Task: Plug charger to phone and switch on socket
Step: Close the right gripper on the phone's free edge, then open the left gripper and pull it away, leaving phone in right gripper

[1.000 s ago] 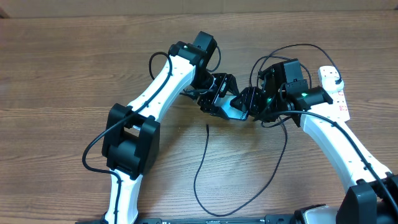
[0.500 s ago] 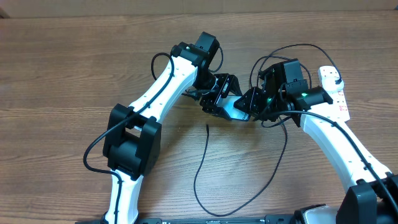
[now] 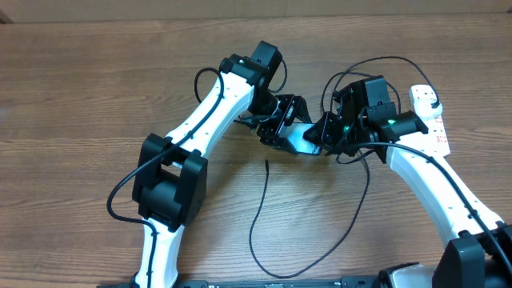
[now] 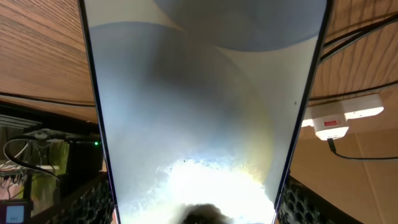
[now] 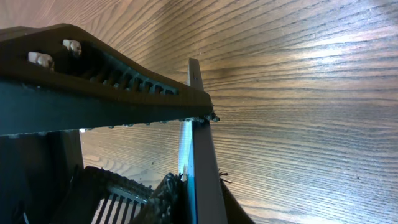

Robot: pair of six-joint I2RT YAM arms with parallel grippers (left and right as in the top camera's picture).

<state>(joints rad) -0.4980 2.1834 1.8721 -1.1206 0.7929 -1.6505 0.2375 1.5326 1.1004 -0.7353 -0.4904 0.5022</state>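
The phone point(image 3: 302, 140) hangs above the table between both grippers. My left gripper point(image 3: 286, 128) is shut on it across its width; in the left wrist view the pale blue screen point(image 4: 205, 112) fills the frame between the dark pads point(image 4: 93, 199). My right gripper point(image 3: 324, 138) pinches the phone's other end, and its wrist view shows the thin edge point(image 5: 200, 162) clamped between the fingers point(image 5: 165, 199). The charger cable point(image 3: 256, 216) lies looped on the table, its connector tip point(image 3: 266, 162) free just below the phone. The white socket point(image 3: 428, 116) lies at the far right.
Black cable loops point(image 3: 376, 64) rise behind the right wrist. The socket strip point(image 4: 339, 115) with a red label shows to the right of the phone in the left wrist view. A finger of the left gripper point(image 5: 93, 81) crosses the upper left of the right wrist view.
The right gripper's fingers have closed onto the phone. The phone and left gripper barely moved.
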